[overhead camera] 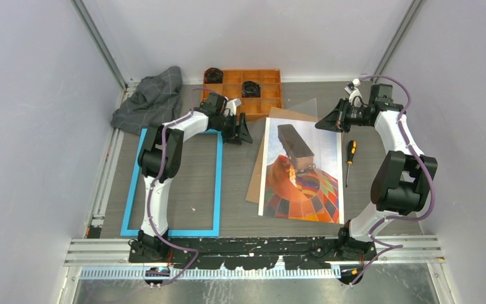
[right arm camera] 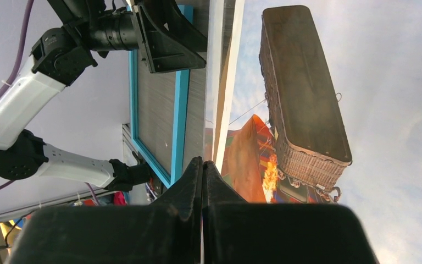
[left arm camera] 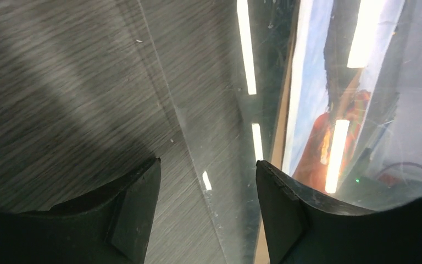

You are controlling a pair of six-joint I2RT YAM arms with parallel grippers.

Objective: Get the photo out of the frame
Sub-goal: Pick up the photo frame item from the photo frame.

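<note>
The blue frame point(overhead camera: 218, 183) lies flat and empty on the left of the table, and shows in the right wrist view too point(right arm camera: 180, 110). The photo point(overhead camera: 304, 183) of the hot-air balloon lies to its right on a brown backing board point(overhead camera: 256, 180). My right gripper point(overhead camera: 321, 122) is shut on the right edge of a clear sheet point(overhead camera: 300, 107), which runs edge-on away from its fingertips point(right arm camera: 203, 160). My left gripper point(overhead camera: 243, 131) stands open at the sheet's left side. The sheet's edge point(left arm camera: 225, 110) crosses between its fingers point(left arm camera: 207, 165), and the photo point(left arm camera: 307, 110) shows through it.
An orange compartment tray point(overhead camera: 228, 81) with two black rolls stands at the back. A crumpled grey cloth point(overhead camera: 149, 98) lies at the back left. A screwdriver point(overhead camera: 349, 158) lies just right of the photo. Grey walls close in both sides.
</note>
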